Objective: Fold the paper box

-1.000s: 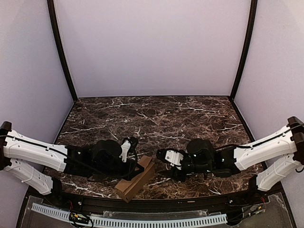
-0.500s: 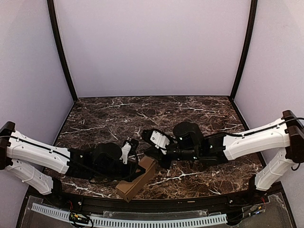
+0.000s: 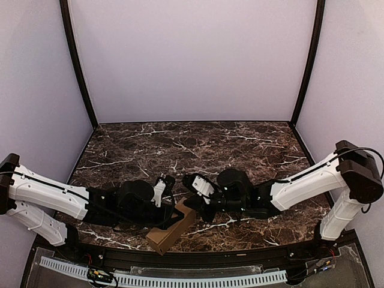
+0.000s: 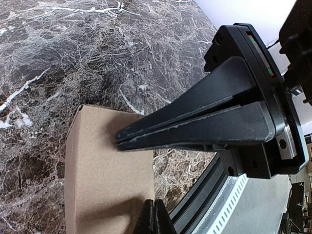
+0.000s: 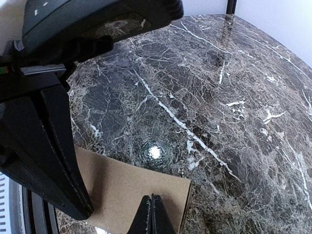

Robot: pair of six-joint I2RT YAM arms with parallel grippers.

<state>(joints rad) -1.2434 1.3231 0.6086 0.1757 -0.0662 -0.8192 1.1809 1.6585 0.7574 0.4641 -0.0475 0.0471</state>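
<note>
The paper box (image 3: 170,231) is a slim tan cardboard box lying aslant near the table's front edge, also seen as the paper box (image 4: 105,175) and the paper box (image 5: 129,190). My left gripper (image 3: 174,212) is shut, its tips (image 4: 155,217) over the box's top face with nothing between them. My right gripper (image 3: 191,207) is shut too, its tips (image 5: 152,210) resting on the box's top near one end. In the left wrist view the right gripper's fingers (image 4: 195,122) reach across the box. The left gripper's fingers (image 5: 53,151) fill the left of the right wrist view.
The dark marble table (image 3: 198,150) is walled by lavender panels on three sides. A black rail (image 3: 198,259) and a white perforated strip (image 3: 180,279) run along the near edge, just beside the box. Both forearms lie low over the front of the table.
My right arm has swung left from the table's middle onto the box, and its jaws have gone from open to shut. The left arm and the box have hardly moved.
</note>
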